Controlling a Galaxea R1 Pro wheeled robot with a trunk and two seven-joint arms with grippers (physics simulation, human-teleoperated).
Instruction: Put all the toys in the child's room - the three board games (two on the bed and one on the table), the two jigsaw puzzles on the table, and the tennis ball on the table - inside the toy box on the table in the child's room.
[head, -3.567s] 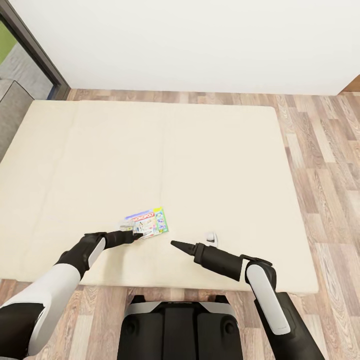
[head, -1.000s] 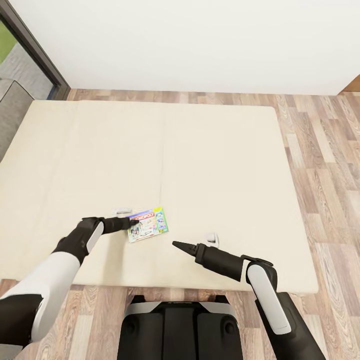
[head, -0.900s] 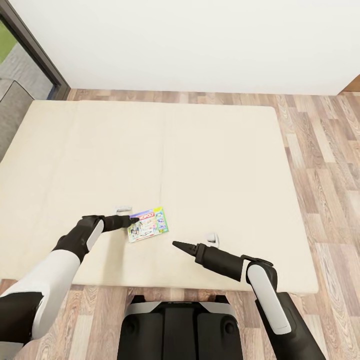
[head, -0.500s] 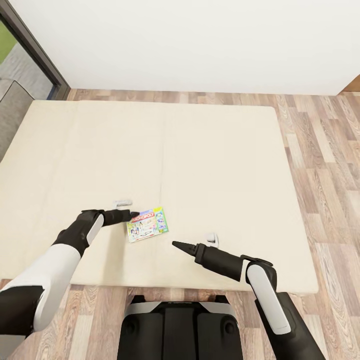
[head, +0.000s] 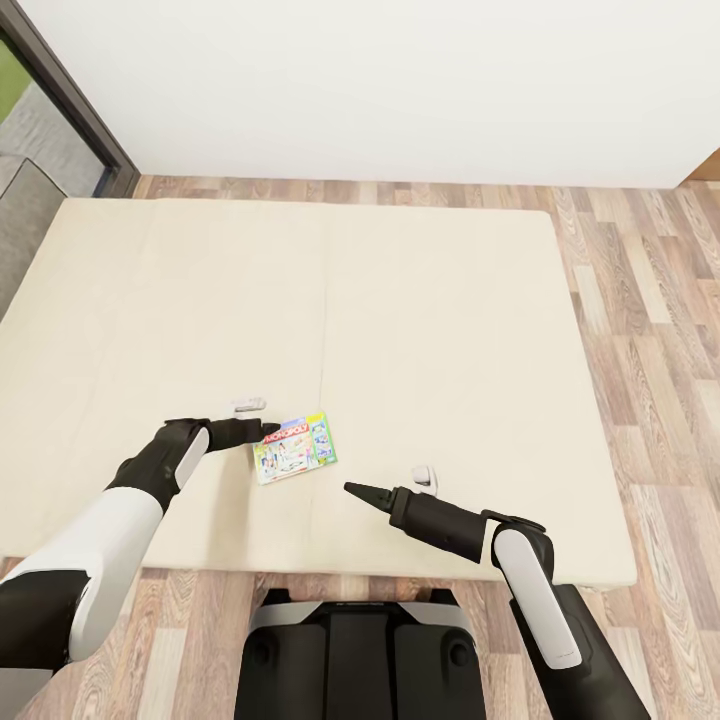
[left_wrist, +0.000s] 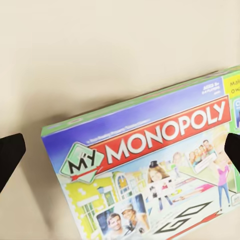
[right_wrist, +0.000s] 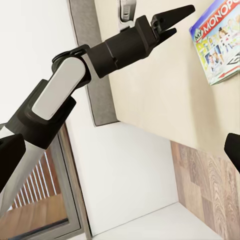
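I note one board game (head: 294, 448) lying flat and face up on the cream bed (head: 420, 320), near the edge closest to me and slightly left of centre. The box is rectangular, rotated a little off square to the bed edge. Its lid reads "My Monopoly" on a red banner over a purple band, with a green border and photo panels below (left_wrist: 150, 165).
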